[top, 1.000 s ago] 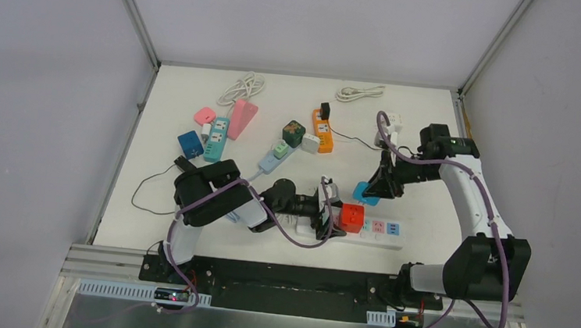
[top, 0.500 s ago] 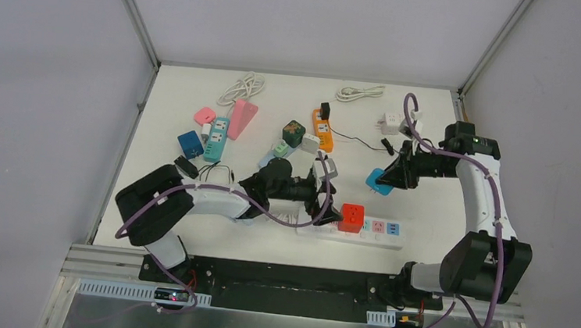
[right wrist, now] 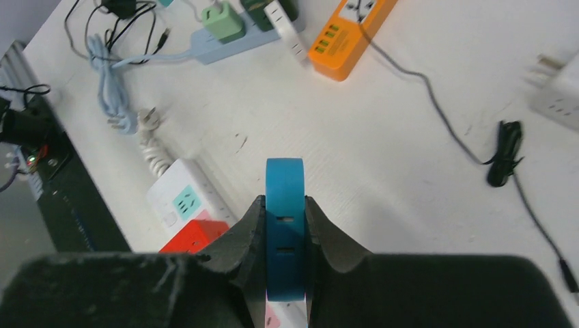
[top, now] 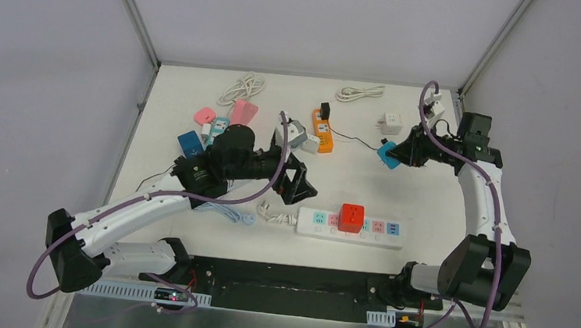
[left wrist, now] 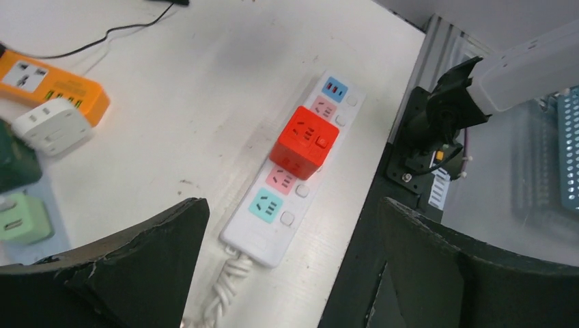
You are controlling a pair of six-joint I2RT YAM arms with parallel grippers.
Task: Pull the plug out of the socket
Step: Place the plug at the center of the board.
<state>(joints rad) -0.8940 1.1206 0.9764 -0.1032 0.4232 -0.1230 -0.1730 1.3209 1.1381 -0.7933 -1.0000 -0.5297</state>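
Observation:
A white power strip (top: 349, 226) lies near the front edge with a red cube plug (top: 351, 216) seated in it; both also show in the left wrist view, the strip (left wrist: 273, 225) and the red cube (left wrist: 304, 141). My right gripper (top: 395, 153) is shut on a blue plug (top: 387, 153), held above the table at the right; in the right wrist view the blue plug (right wrist: 285, 232) sits clamped between the fingers. My left gripper (top: 300, 182) is open and empty, raised above and left of the strip.
An orange strip (top: 322, 130), a white cube adapter (top: 390, 123), a thin black cable (top: 359, 142), a green adapter (top: 293, 133), light-blue strips, pink and dark-blue adapters and white cords lie across the back half. The strip's twisted white cord (top: 272, 210) lies left of it.
My left gripper has moved away from the strip and lifted back to the left. My right gripper has carried the blue plug up and away to the back right.

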